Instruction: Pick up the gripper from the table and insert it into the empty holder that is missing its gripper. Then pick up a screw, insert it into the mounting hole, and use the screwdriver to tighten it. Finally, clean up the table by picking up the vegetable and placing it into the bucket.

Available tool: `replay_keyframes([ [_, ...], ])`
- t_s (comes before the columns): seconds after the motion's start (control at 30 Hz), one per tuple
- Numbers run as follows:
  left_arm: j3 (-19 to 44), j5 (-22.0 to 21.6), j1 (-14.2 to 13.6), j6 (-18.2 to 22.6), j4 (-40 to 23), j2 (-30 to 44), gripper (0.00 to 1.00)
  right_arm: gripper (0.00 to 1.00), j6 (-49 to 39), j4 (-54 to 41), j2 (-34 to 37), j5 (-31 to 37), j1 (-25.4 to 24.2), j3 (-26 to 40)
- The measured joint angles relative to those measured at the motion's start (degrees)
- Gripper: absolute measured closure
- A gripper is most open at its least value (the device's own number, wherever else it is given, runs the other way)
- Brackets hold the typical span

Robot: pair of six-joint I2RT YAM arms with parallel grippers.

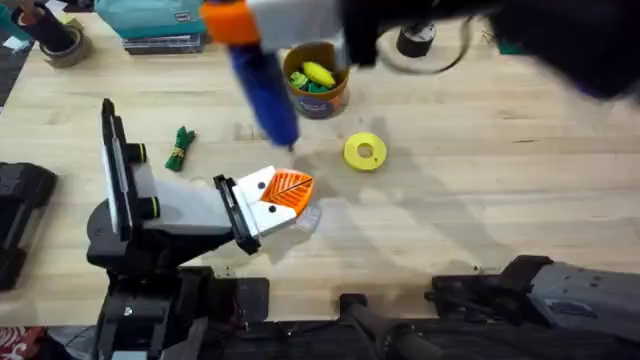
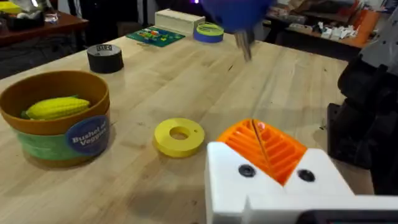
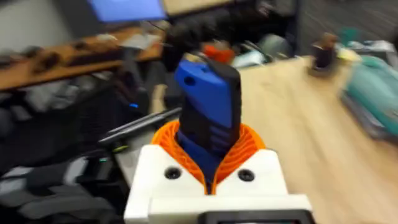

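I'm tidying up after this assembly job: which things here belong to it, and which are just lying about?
Job in hand:
screwdriver
vegetable
bucket

Lying about:
yellow disc
black tape roll
blue tape roll

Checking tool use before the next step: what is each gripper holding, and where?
Right gripper clamps the screwdriver around its body; left gripper holds nothing.
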Motion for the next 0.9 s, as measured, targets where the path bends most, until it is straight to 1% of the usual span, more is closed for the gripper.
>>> replay_keyframes([
  [0.1, 0.00, -0.01, 0.00, 0.00, 0.00, 0.01, 0.989, 0.978, -6.14, -13.32, 0.00, 4.85, -2.28, 7.50],
  [0.2, 0.00, -0.01, 0.00, 0.00, 0.00, 0.01, 0.989, 0.978, -12.17, -23.22, -0.06, 10.29, -4.86, 13.68],
  [0.3, 0.00, -0.01, 0.00, 0.00, 0.00, 0.02, 0.989, 0.978, -17.90, -31.36, -0.38, 15.44, -8.16, 17.05],
  [0.53, 0.00, -0.01, 0.00, 0.00, 0.00, 0.00, 0.989, 0.978, -32.85, -46.77, -0.53, 29.98, -17.56, 17.73],
  [0.63, 0.00, -0.01, 0.00, 0.00, 0.00, 0.00, 0.989, 0.978, -39.22, -50.97, 0.60, 34.34, -21.82, 17.73],
  [0.7, 0.00, -0.01, 0.00, 0.00, 0.00, 0.01, 0.989, 0.978, -43.40, -52.11, 2.30, 36.42, -24.63, 17.68],
  [0.8, 0.00, -0.01, 0.00, 0.00, 0.00, 0.02, 0.989, 0.978, -48.85, -51.34, 5.43, 38.39, -27.72, 16.22],
  [0.9, 0.00, -0.01, 0.00, 0.00, 0.00, 0.00, 0.989, 0.978, -54.50, -49.27, 8.90, 41.38, -29.28, 11.49],
])
